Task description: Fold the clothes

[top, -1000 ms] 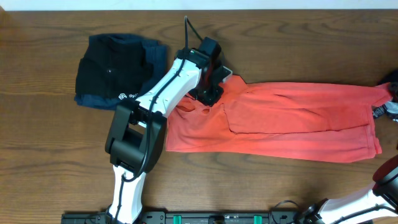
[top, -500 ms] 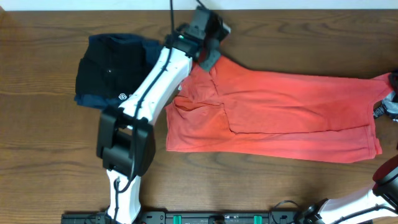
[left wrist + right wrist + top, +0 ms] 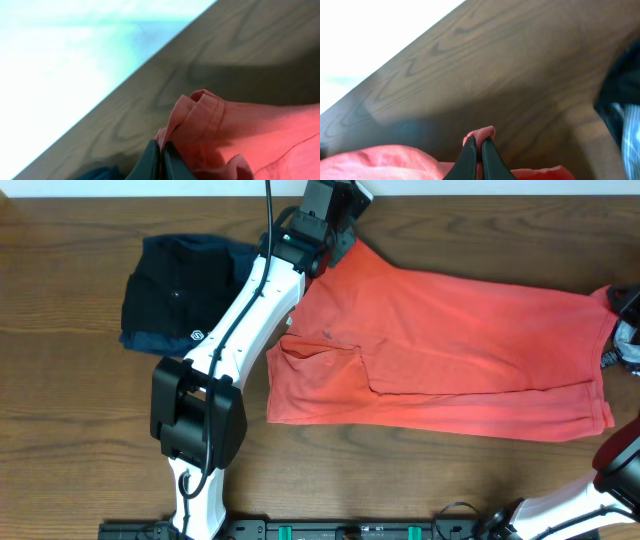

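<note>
Your left gripper [image 3: 161, 151] and right gripper [image 3: 479, 146] each pinch the one red shirt [image 3: 470, 350]; the black garment [image 3: 175, 290] has a white logo [image 3: 197, 335], unreadable.

Dark wood-grain desk [image 3: 60, 430] carries a coral-red T-shirt [image 3: 470, 340] spread across its centre and right, and at left a folded black garment [image 3: 175, 295] with a white logo, stacked on a folded navy-blue garment [image 3: 140, 343].

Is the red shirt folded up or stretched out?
Stretched out. The red shirt lies long across the table, both ends pinched by the left fingers and right fingers; only one flap is doubled over.
</note>
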Controlling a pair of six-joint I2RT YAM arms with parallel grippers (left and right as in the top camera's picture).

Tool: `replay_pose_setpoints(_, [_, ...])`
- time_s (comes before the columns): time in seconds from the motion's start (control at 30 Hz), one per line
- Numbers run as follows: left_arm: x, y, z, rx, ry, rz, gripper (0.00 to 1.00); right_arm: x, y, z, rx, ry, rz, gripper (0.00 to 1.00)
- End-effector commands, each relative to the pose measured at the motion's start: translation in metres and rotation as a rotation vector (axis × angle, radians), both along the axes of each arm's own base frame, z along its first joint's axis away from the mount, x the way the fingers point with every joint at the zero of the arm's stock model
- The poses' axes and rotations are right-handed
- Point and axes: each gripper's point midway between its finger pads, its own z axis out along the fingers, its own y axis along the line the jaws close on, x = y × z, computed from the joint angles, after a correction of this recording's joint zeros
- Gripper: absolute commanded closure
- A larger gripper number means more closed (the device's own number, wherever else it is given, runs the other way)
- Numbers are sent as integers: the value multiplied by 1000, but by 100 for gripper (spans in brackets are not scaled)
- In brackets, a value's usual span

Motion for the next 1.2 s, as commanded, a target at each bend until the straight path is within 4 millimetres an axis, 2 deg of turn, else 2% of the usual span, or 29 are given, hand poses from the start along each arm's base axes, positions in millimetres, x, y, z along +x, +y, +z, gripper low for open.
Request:
replay_pose_setpoints(0.0, [8,10,16,18,-59,44,94,3,-7,-1,-11,9,-48,99])
replay_pose_setpoints(0.13, [13,20,22,47,-94,99,94,5,-13,1,-5,-1,-85,99])
replay_pose_setpoints(0.33, [4,24,9,78,-33,100,94,3,-15,0,-2,5,-91,97])
replay_pose_setpoints(0.4, [11,24,17,60,-72,103,94,5,-20,5,-17,-19,-96,96])
replay_pose_setpoints(0.5, [27,23,40,5,-174,119,94,10,-25,12,2,-51,-128,99])
replay_pose_setpoints(0.57, [32,20,49,-23,-212,114,94,11,-25,13,19,-54,-143,99])
replay_pose_setpoints(0.67, [32,15,50,-40,-211,91,94,11,-26,13,17,-55,-145,98])
replay_pose_setpoints(0.9, [24,15,33,-20,-144,77,94,10,-24,12,5,-49,-128,98])
replay_pose_setpoints(1.07, [32,-3,55,-153,-214,46,94,11,-27,15,-10,-64,-127,99])
replay_pose_setpoints(1.17, [29,-7,53,-169,-199,54,94,10,-25,14,2,-64,-120,99])
